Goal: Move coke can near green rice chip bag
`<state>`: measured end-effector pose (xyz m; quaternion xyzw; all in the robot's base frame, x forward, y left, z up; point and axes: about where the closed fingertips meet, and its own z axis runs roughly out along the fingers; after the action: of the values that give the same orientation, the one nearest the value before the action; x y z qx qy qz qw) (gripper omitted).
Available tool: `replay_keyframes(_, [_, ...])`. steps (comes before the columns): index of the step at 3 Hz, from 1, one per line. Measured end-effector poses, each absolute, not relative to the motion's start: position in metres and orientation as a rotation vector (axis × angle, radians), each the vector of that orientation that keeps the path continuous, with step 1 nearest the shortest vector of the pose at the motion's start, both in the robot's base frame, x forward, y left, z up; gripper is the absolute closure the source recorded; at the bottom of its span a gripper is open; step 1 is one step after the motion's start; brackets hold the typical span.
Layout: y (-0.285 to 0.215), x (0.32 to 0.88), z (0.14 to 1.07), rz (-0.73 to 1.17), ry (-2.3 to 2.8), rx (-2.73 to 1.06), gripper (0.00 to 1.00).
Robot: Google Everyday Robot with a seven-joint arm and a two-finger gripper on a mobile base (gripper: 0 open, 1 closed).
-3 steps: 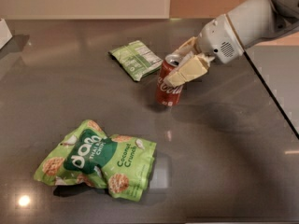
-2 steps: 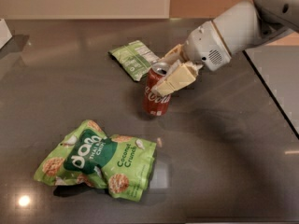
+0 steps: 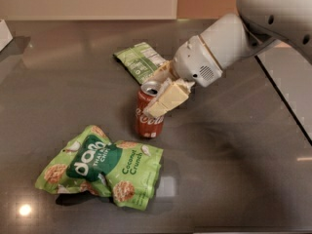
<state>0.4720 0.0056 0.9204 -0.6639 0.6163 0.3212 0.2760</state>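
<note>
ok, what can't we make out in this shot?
Camera view:
- coke can: upper right side hidden by the gripper around it.
- small green packet: label print too small to read.
- robot arm: cut off by top-right edge.
- white object: cut off by left edge.

The gripper [image 3: 150, 97] is around the coke can [image 3: 148, 125] at its top. Its near finger [image 3: 168, 99] covers the can's upper right side, and the far finger [image 3: 161, 74] is mostly hidden behind. The arm [image 3: 273, 13] is cut off by the top and right edges. The label of the packet [image 3: 139, 60] is too small to read.
</note>
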Motion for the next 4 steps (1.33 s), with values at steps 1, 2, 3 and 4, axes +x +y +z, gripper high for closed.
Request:
replay_keyframes(1, [0.014,0.466,0.909,0.816,1.648,-1.847,0.64])
replay_keyframes(2, [0.018,0.465,0.897,0.717,1.647,-1.918,0.40])
replay_keyframes(3, [0.020,0.465,0.893,0.684,1.648,-1.941,0.17])
replay_keyframes(4, [0.020,0.465,0.893,0.684,1.648,-1.941,0.00])
